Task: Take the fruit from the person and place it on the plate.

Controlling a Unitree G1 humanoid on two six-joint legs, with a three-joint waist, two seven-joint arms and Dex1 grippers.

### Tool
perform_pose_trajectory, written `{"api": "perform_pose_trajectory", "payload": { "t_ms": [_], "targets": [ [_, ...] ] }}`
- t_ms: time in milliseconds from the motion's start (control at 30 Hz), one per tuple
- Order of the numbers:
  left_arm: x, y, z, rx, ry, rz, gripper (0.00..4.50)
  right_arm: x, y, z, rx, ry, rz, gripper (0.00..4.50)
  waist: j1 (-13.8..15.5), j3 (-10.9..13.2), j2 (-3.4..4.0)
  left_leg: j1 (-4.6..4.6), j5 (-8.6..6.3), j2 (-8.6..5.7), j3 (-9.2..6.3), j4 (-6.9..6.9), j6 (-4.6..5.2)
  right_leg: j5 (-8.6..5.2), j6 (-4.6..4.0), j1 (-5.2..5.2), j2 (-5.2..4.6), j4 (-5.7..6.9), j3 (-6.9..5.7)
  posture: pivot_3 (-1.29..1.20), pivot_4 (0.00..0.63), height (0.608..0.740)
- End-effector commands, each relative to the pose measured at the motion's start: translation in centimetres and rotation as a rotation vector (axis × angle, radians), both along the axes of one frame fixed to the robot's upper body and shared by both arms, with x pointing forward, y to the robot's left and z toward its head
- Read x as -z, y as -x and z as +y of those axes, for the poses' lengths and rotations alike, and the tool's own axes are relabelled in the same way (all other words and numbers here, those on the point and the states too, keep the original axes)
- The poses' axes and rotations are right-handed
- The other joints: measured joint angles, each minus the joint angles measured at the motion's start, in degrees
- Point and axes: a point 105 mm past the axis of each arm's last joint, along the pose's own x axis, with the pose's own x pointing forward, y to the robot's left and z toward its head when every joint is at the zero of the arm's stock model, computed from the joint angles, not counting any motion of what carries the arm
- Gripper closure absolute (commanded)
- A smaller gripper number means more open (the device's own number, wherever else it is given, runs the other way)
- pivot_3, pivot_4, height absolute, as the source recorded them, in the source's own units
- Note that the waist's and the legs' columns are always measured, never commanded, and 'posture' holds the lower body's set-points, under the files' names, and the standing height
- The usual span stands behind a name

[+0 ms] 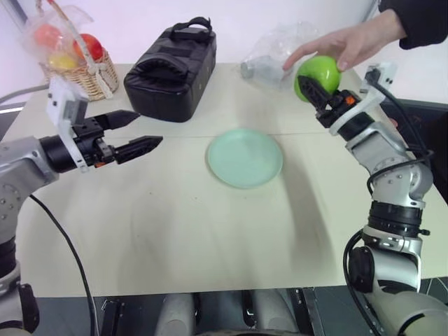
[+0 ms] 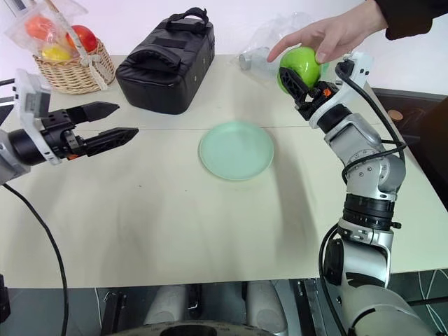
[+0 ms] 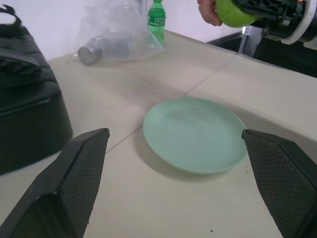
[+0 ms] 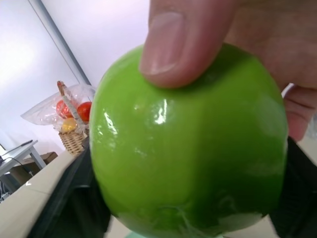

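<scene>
A: Where does the right pincer (image 1: 316, 89) stand?

B: Clamped on the green apple (image 1: 319, 74), up in the air past the far side of the plate (image 1: 245, 157). The person's hand (image 1: 350, 42) has its fingers over the top of the fruit.

A: So the handover isn't finished?

B: I'd say not. Hold firm, wait for the hand to let go, then carry the apple low over the counter (image 1: 175, 231) to the plate's middle before releasing; it's round and may roll.

A: The left pincer (image 1: 137, 133)?

B: Fingers apart, holding nothing, well off to the side.
</scene>
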Motion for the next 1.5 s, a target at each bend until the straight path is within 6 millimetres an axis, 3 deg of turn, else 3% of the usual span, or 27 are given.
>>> {"api": "perform_pose_trajectory", "payload": {
  "t_ms": [33, 133, 267, 400, 600, 667, 767, 800, 1033, 1167, 1233, 1300, 1500],
  "targets": [
    [-1.1, 0.6, 0.0, 0.0, -0.004, -0.05, 0.0, -1.9, 0.4, 0.3, -0.013, 0.01, -0.072, 1.55, 0.0, 0.0, 0.0, 0.0, 0.0, 0.0, 0.0, 0.0, 0.0, 0.0, 0.0, 0.0, 0.0, 0.0, 0.0, 0.0, 0.15, 0.74],
    [-0.9, 0.6, 0.1, -0.01, -0.009, -0.044, 0.0, -1.4, 0.3, 1.3, -0.041, 0.051, -0.056, 1.55, -0.1, 0.0, 0.0, 0.0, 0.0, 0.0, 0.0, 0.0, 0.0, 0.0, 0.0, 0.0, 0.0, 0.0, 0.0, 0.0, 0.15, 0.74],
    [1.6, 0.3, 1.0, -0.058, -0.094, 0.013, 0.0, 3.7, 0.3, 5.1, -0.134, 0.283, 0.031, 1.55, -0.5, 0.0, 0.0, 0.02, 0.0, 0.01, 0.01, -0.03, 0.0, 0.0, -0.01, -0.02, 0.02, 0.0, 0.01, 0.0, 0.15, 0.74],
    [3.4, 0.4, 1.7, -0.095, -0.137, 0.049, 0.0, 7.9, 0.2, 7.3, -0.176, 0.41, 0.106, 1.55, -0.4, 0.0, 0.0, -0.05, 0.0, 0.03, 0.01, -0.05, 0.0, -0.01, -0.02, -0.11, 0.03, 0.01, 0.01, 0.0, 0.15, 0.74],
    [4.3, 1.1, 1.4, -0.094, -0.124, 0.072, 0.0, 11.4, 0.2, 8.0, -0.2, 0.464, 0.161, 1.55, 0.2, 0.0, -0.01, -0.07, 0.0, -0.01, 0.02, -0.01, 0.0, 0.0, -0.02, -0.1, -0.05, 0.0, 0.0, 0.0, 0.15, 0.74],
    [4.3, 1.2, 1.3, -0.095, -0.114, 0.072, 0.0, 11.4, 0.1, 8.1, -0.205, 0.463, 0.16, 1.55, 0.2, 0.0, -0.01, -0.07, 0.0, -0.04, 0.03, 0.01, 0.0, 0.0, -0.02, -0.09, -0.1, 0.0, 0.0, 0.0, 0.15, 0.74],
    [4.4, 1.3, 1.2, -0.097, -0.105, 0.072, 0.0, 11.4, 0.1, 8.0, -0.209, 0.458, 0.159, 0.09, 0.0, 0.0, -0.01, -0.07, 0.0, -0.04, 0.02, 0.0, 0.0, 0.0, -0.02, -0.09, -0.08, 0.01, 0.0, 0.0, 0.15, 0.74],
    [4.5, 1.3, 1.1, -0.096, -0.102, 0.073, 0.0, 11.4, 0.1, 7.9, -0.212, 0.456, 0.156, 0.04, 0.0, 0.0, -0.01, -0.07, 0.0, -0.03, 0.01, 0.0, 0.0, 0.0, -0.02, -0.09, -0.06, 0.01, -0.01, 0.0, 0.15, 0.74],
    [4.5, 1.2, 0.9, -0.097, -0.084, 0.07, 0.0, 9.9, 0.0, 7.3, -0.171, 0.456, 0.108, 0.04, -0.1, 0.0, -0.01, -0.07, 0.0, -0.02, 0.01, 0.0, 0.0, 0.0, -0.02, -0.09, -0.05, 0.01, -0.01, 0.0, 0.15, 0.74],
    [4.1, 1.0, 1.3, -0.118, -0.059, 0.056, 0.0, 6.2, 0.3, 6.0, -0.148, 0.373, 0.028, 0.04, 0.0, 0.0, -0.01, -0.07, 0.0, -0.03, 0.02, 0.0, 0.0, 0.0, -0.01, -0.09, -0.06, 0.01, 0.0, 0.0, 0.15, 0.74],
    [4.1, 0.9, 1.5, -0.13, -0.042, 0.052, 0.0, 3.4, 0.2, 4.2, -0.099, 0.285, -0.013, 0.04, 0.0, 0.0, -0.01, -0.07, 0.0, -0.03, 0.02, 0.0, 0.0, 0.0, -0.01, -0.09, -0.06, 0.01, 0.0, 0.0, 0.15, 0.74],
    [4.0, 0.9, 1.4, -0.127, -0.015, 0.054, 0.0, 1.9, 0.2, 2.3, -0.058, 0.242, -0.035, 0.04, 0.1, 0.0, -0.01, -0.07, 0.0, -0.03, 0.03, 0.01, 0.0, 0.0, -0.01, -0.09, -0.07, 0.01, 0.0, 0.0, 0.15, 0.74],
    [4.2, 0.5, 1.4, -0.166, 0.021, 0.028, 0.0, 4.5, 0.0, -1.8, 0.063, 0.342, 0.034, 0.04, 0.1, 0.0, -0.09, -0.06, 0.0, -0.04, 0.01, -0.02, 0.01, 0.0, -0.01, -0.05, -0.07, -0.05, -0.04, 0.0, 0.15, 0.74]
  ]
}}
